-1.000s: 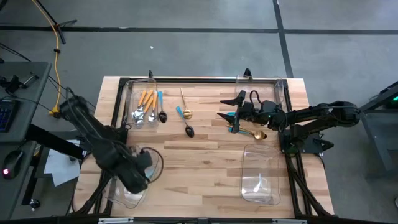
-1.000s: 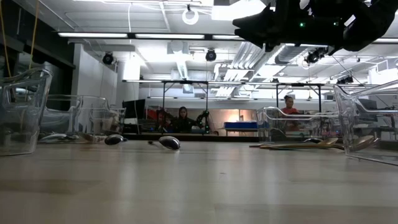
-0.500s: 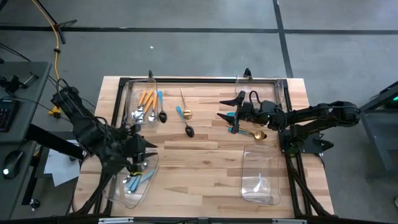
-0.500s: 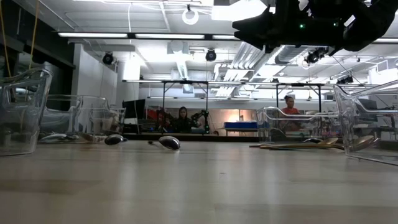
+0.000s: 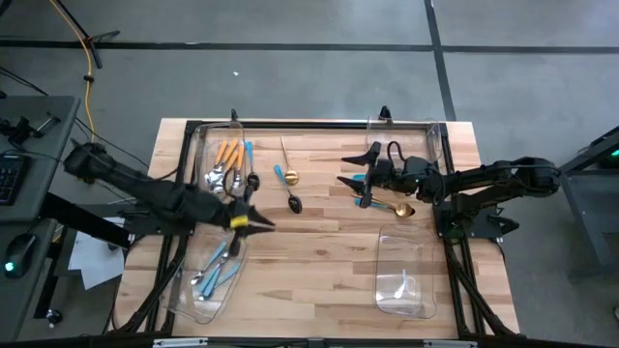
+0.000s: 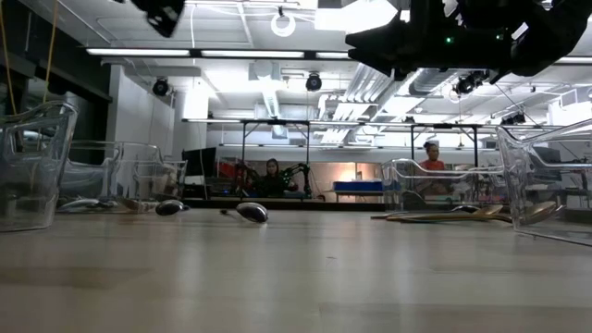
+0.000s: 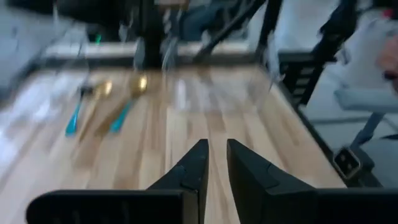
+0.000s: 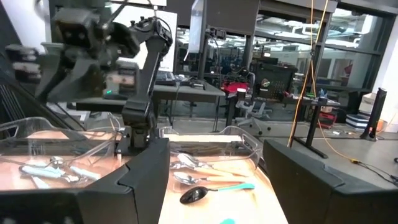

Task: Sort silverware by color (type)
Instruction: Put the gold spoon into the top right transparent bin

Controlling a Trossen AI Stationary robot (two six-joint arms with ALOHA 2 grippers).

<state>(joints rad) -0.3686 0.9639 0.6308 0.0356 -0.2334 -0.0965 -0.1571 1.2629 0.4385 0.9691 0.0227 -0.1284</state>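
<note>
My left gripper [image 5: 259, 223] is shut and empty, hovering above the table beside the near-left clear bin [image 5: 184, 302], which holds light-blue-handled silverware [image 5: 215, 275]. My right gripper [image 5: 367, 179] is open above teal-handled pieces [image 5: 365, 200] and a gold spoon [image 5: 397, 208] lying flat near the far-right bin [image 5: 437, 135]. Orange-handled pieces [image 5: 228, 153] lie in the far-left bin [image 5: 200, 145]. A gold spoon [image 5: 286, 159] and a teal-handled black spoon [image 5: 294, 202] lie loose mid-table. In the left wrist view, teal handles [image 7: 121, 116] and gold pieces [image 7: 142, 83] lie ahead of my left gripper [image 7: 215, 155].
A clear near-right bin [image 5: 405, 273] stands at the table's near right. Another black spoon [image 5: 252, 181] lies beside the far-left bin. Bare wood [image 5: 309, 261] stretches across the table's middle and near side. People sit in the room beyond the far edge [image 6: 272, 172].
My left arm has swung up from over the near-left bin and reached toward the table's middle, its gripper now pointing toward the right side. The light-blue-handled pieces it was covering now show lying in that bin.
</note>
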